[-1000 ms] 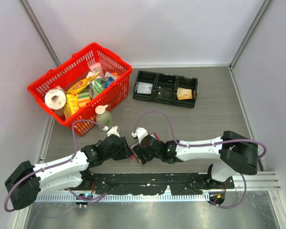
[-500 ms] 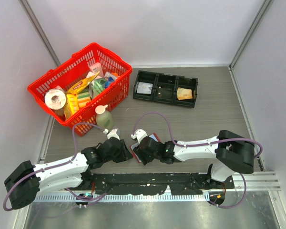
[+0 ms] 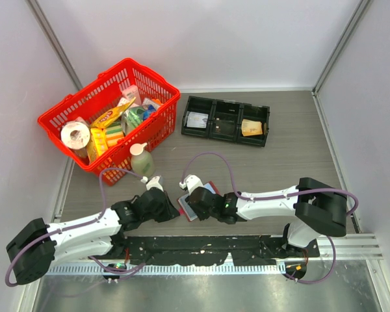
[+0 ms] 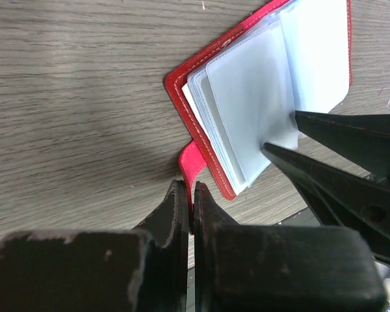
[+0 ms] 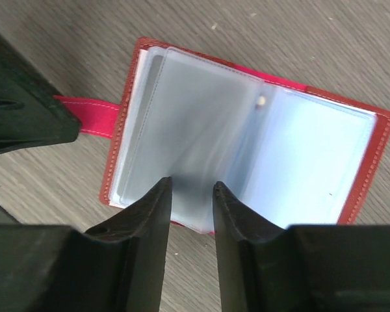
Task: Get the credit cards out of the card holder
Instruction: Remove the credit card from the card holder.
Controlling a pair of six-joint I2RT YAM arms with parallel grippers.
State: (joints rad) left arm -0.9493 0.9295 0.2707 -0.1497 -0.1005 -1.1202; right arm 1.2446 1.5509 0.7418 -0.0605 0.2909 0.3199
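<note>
The card holder (image 3: pixel 208 189) lies open on the table near the front, red cover down and pale clear sleeves up. My left gripper (image 4: pixel 190 192) is shut on its red snap tab (image 4: pixel 190 162). In the top view the left gripper (image 3: pixel 176 209) sits at the holder's left edge. My right gripper (image 5: pixel 192 185) hovers over the near edge of the sleeves (image 5: pixel 247 130), jaws a little apart, with a blurred loose sleeve between them. Its fingertips (image 4: pixel 325 123) touch the sleeve edge. A greyish credit card shape (image 5: pixel 155 110) shows faintly through the left sleeves.
A black three-compartment tray (image 3: pixel 225 108) stands at the back. It holds a pale flat item (image 3: pixel 196 119) on the left and a tan wad (image 3: pixel 251 129) on the right. A red basket (image 3: pixel 157 125) of groceries and a bottle (image 3: pixel 141 160) are at the back left.
Both grippers shifted slightly over the last second. More of the open holder now shows beside the right gripper. The left gripper has now closed on the tab.
</note>
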